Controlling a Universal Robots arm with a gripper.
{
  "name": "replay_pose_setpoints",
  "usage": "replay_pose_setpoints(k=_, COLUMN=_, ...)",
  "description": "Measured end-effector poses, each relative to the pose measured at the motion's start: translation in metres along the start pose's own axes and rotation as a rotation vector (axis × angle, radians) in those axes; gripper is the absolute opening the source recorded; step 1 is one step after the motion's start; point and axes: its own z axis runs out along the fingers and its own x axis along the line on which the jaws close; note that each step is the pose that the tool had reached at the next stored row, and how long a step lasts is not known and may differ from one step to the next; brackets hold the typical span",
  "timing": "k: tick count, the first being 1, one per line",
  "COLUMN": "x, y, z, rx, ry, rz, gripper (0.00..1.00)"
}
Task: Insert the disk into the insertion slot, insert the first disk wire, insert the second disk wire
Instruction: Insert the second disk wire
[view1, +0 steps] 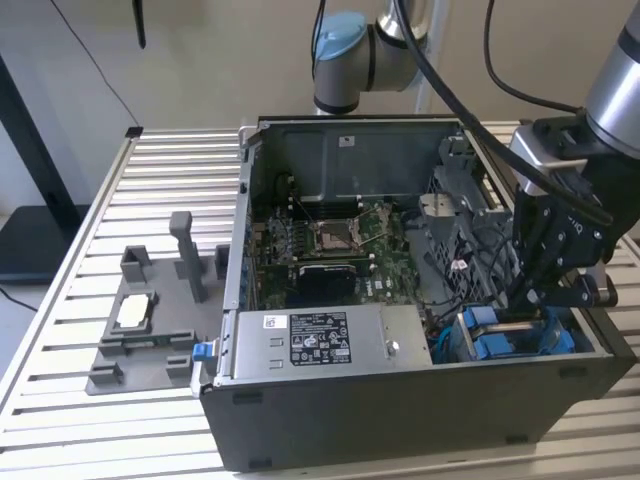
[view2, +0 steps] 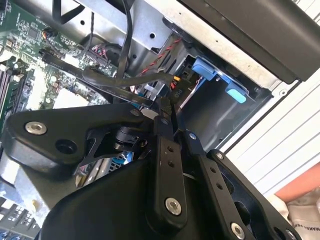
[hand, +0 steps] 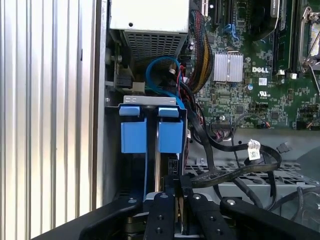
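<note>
The disk (hand: 152, 137) sat in the insertion slot (hand: 150, 102), at the near corner of the computer case (view1: 400, 410) toward the exterior view's right, with its two blue carrier tabs (hand: 134, 135) side by side under the grey metal rim of the drive cage. In the exterior view the same blue pieces (view1: 500, 335) lay just under the gripper (view1: 545, 295), which hung down into the case from the arm at the exterior view's right. In the first wrist view the gripper (hand: 176, 182) had its fingers (hand: 162, 200) drawn almost together, just short of the edge of the blue carrier; something thin seemed pinched between the tips, but I could not tell what, nor whether they really gripped it. In the second wrist view the fingertips (view2: 167, 107) also met at a point, among black cables (view2: 115, 80) and near a black connector beside the blue edging (view2: 215, 75). A blue cable (hand: 160, 77) looped from behind the cage toward the perforated end of the power supply box (view1: 325, 340), and black cables (hand: 235, 165) with a white tag (hand: 254, 150) lay beside the cage, toward the motherboard. Room was tight: the case wall stood close on one side of the cage, the power supply on another, and the green motherboard (view1: 330, 240) lay beyond, farther in. Outside the case, the slatted table (view1: 170, 180) held a grey fixture (view1: 150, 320) at the exterior view's left, well apart from the gripper.
</note>
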Motion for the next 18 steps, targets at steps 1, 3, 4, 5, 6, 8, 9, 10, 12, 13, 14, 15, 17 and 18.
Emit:
replay_pose_setpoints(k=1, x=0.0, y=0.0, z=0.0, rx=0.0007, ry=-0.0002, rz=0.0, gripper=0.16)
replay_pose_setpoints(k=3, x=0.0, y=0.0, z=0.0001, rx=0.0017, ry=-0.0003, rz=0.0, gripper=0.16)
replay_pose_setpoints(k=4, x=0.0, y=0.0, z=0.0001, rx=0.002, ry=-0.0004, rz=0.0, gripper=0.16)
replay_pose_setpoints(k=5, x=0.0, y=0.0, z=0.0002, rx=0.0023, ry=-0.0004, rz=0.0, gripper=0.16)
replay_pose_setpoints(k=6, x=0.0, y=0.0, z=0.0004, rx=0.0026, ry=-0.0003, rz=0.0, gripper=0.16)
replay_pose_setpoints(k=8, x=0.0001, y=0.0, z=0.0013, rx=0.0028, ry=-0.0002, rz=0.0, gripper=0.16)
replay_pose_setpoints(k=9, x=0.0001, y=0.0, z=0.0019, rx=0.0029, ry=0.0001, rz=0.0, gripper=0.16)
replay_pose_setpoints(k=10, x=0.0002, y=0.0, z=0.0024, rx=0.0029, ry=0.0003, rz=0.0, gripper=0.16)
replay_pose_setpoints(k=12, x=0.0003, y=0.0, z=0.0031, rx=0.0031, ry=-0.0001, rz=0.0, gripper=0.16)
replay_pose_setpoints(k=13, x=0.0003, y=0.0, z=0.0033, rx=0.0031, ry=-0.0008, rz=0.0, gripper=0.16)
replay_pose_setpoints(k=14, x=0.0004, y=0.0, z=0.0034, rx=0.0031, ry=-0.0014, rz=0.0, gripper=0.16)
replay_pose_setpoints(k=15, x=0.0005, y=-0.0001, z=0.0041, rx=0.0032, ry=-0.0037, rz=0.0, gripper=0.18)
replay_pose_setpoints(k=17, x=0.0009, y=-0.0001, z=0.0038, rx=0.0031, ry=-0.0039, rz=0.0, gripper=0.24)
replay_pose_setpoints(k=18, x=0.0012, y=0.0, z=0.0034, rx=0.0031, ry=-0.0034, rz=0.0, gripper=0.24)
